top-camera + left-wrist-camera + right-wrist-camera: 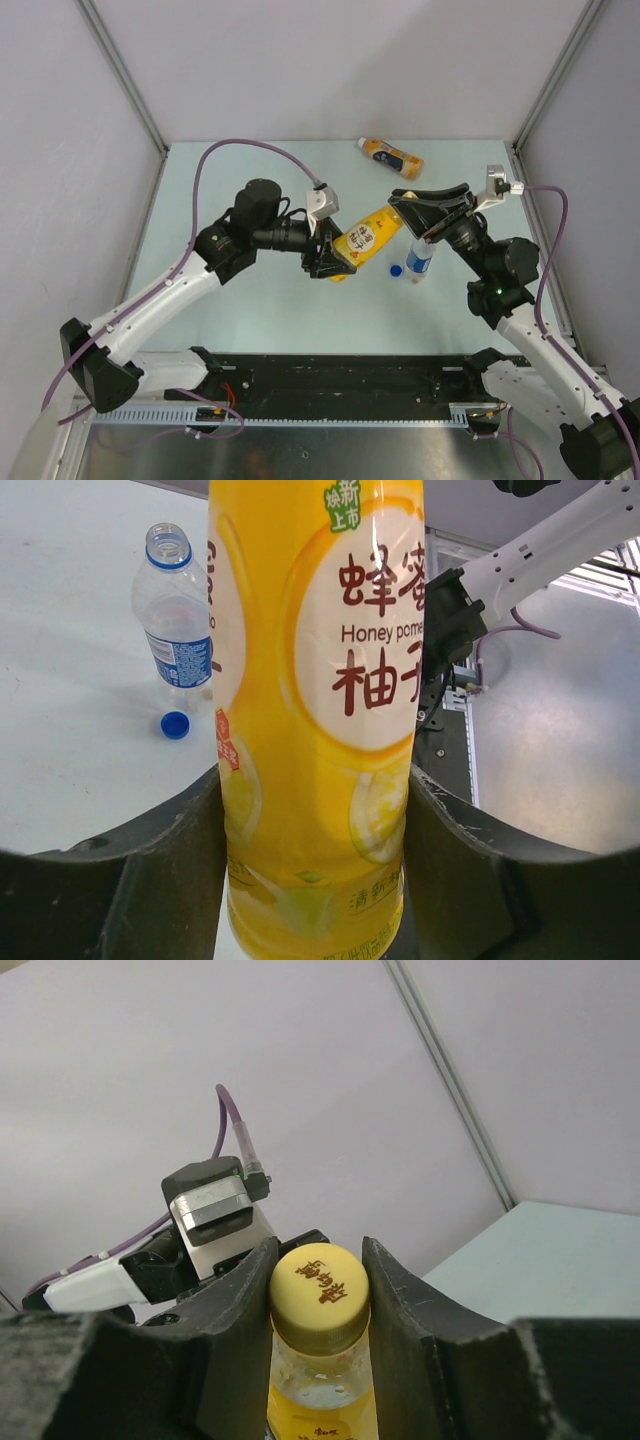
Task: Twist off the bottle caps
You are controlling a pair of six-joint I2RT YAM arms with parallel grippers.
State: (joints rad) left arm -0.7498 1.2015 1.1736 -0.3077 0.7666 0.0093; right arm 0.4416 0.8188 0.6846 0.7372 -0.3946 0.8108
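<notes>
My left gripper [335, 262] is shut on the lower body of the yellow bottle [367, 240], held tilted above the table; it fills the left wrist view [315, 730]. My right gripper [405, 205] is shut on its yellow cap [319, 1290], a finger pressed on each side. The clear bottle with blue label [419, 262] stands open on the table, also in the left wrist view [177, 620]. Its blue cap [396, 270] lies beside it [175, 725]. The orange bottle with dark blue label [392, 155] lies on its side at the back, its white cap [361, 142] on.
A black rail [340, 375] runs along the table's near edge between the arm bases. Grey walls with metal posts [545, 95] close in the table on three sides.
</notes>
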